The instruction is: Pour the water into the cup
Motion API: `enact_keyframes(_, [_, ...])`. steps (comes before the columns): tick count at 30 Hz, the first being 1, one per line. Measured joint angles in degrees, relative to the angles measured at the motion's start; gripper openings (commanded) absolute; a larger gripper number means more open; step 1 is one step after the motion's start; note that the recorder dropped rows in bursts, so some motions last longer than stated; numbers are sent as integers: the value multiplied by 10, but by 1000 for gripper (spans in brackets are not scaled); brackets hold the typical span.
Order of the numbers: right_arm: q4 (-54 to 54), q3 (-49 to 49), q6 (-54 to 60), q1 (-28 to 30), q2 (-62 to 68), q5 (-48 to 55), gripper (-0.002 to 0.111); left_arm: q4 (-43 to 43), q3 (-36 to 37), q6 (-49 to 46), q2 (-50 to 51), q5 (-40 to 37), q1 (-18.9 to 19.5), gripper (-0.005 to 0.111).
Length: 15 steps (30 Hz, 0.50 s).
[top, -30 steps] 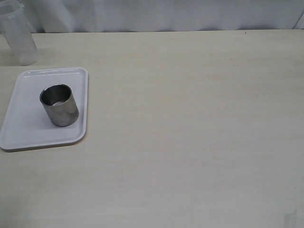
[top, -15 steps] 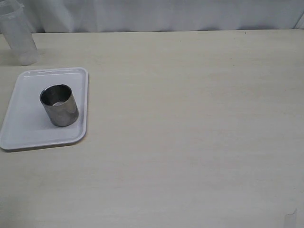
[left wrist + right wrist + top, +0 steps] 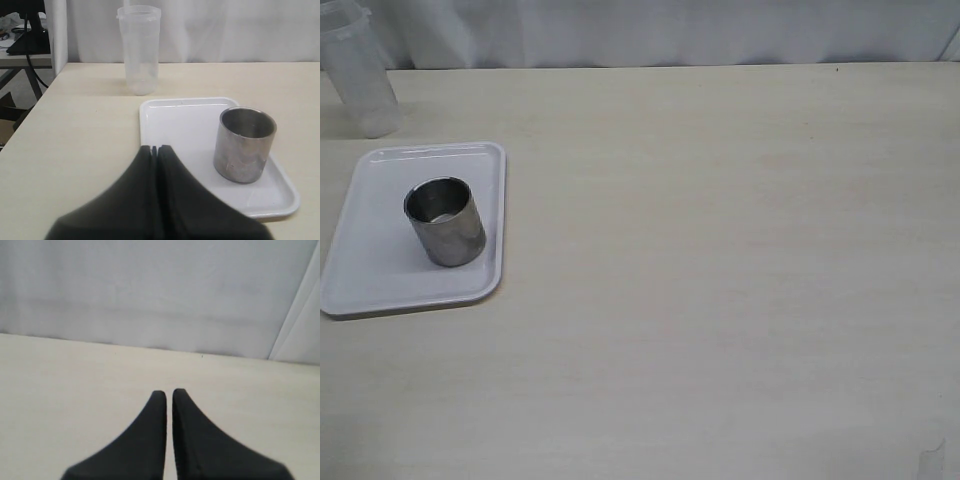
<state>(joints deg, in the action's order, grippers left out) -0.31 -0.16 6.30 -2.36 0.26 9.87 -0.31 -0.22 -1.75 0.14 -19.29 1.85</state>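
The steel cup [image 3: 445, 222] stands upright on a white tray [image 3: 380, 290] at the table's left. The translucent plastic beaker [image 3: 358, 75] stands upright behind the tray at the far left corner. I cannot make out the water in it. In the left wrist view my left gripper [image 3: 156, 148] is shut and empty, its tips in the air short of the tray and the cup [image 3: 245, 145] and well short of the beaker [image 3: 140, 50]. My right gripper [image 3: 166, 392] is shut and empty over bare table. Neither gripper shows in the exterior view.
The pale wooden table [image 3: 720, 250] reaches to a white curtain [image 3: 670, 30] at the back. In the left wrist view the table's side edge [image 3: 30, 107] runs beside the beaker, with a dark desk and cables [image 3: 25, 40] beyond it.
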Motion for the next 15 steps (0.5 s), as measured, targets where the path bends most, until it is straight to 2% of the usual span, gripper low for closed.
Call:
enact_keyframes(8, [-1,0,-63,0,0,87,4,0,0,0,0,0,0,0])
enact_keyframes(15, [-1,0,-86,0,0,95,4,0,0,0,0,0,0,0])
